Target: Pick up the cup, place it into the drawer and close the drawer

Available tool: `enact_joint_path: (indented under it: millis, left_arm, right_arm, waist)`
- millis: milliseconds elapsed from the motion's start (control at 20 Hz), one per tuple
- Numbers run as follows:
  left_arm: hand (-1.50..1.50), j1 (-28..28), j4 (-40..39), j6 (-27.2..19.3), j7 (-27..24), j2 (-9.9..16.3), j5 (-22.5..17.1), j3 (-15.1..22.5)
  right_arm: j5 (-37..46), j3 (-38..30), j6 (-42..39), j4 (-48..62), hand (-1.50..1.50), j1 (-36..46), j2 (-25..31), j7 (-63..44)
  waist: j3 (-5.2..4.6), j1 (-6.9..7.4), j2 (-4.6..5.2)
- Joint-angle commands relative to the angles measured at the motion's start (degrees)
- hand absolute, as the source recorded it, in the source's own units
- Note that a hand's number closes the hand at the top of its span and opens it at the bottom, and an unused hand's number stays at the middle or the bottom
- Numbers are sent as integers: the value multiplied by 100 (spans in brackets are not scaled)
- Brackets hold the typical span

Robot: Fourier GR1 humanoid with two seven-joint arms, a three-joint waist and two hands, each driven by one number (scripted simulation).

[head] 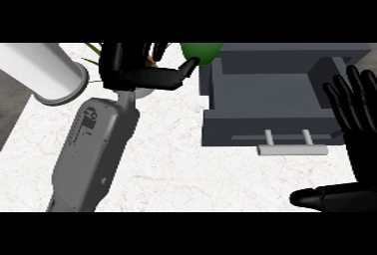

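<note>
Above the marble counter, we see the left hand with fingers curled, its thumb tip touching a green cup, of which only a small part shows; whether the cup is truly pinched we cannot tell. The open grey drawer lies immediately to the cup's right, handle toward us. We judge the left hand nearer, so the coming move runs rightward over the drawer's left wall. At the view's right edge the right hand rests, fingers straight and spread.
</note>
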State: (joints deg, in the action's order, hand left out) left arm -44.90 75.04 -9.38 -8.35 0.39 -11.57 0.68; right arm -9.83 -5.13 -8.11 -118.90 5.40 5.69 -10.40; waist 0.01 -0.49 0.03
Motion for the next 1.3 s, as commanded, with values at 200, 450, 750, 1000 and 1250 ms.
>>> enact_joint_path:
  millis: [200,450,750,1000,1250]
  left_arm:
    - [150,-1342,-1297,-598,214,-39,89,270]
    - [150,-1593,-2178,-838,-256,-39,-424,637]
    - [150,-2355,-3256,-977,-498,-39,-729,672]
    - [150,-2494,-3844,-1558,-1000,-39,-1487,1549]
    - [150,-2725,-4747,-1314,-1302,-39,-1691,1691]
  right_arm:
    - [169,13,17,312,-150,157,-34,256]
    - [-4,20,50,2,-150,148,-17,-76]
    - [-213,-370,-244,519,-150,208,194,374]
    - [-170,-139,-253,290,-150,-6,83,278]
    - [85,131,-194,213,-150,43,-44,388]
  waist:
    - [1,-24,9]
    - [-1,-72,15]
    - [2,-99,34]
    - [3,-236,41]
    - [5,-402,103]
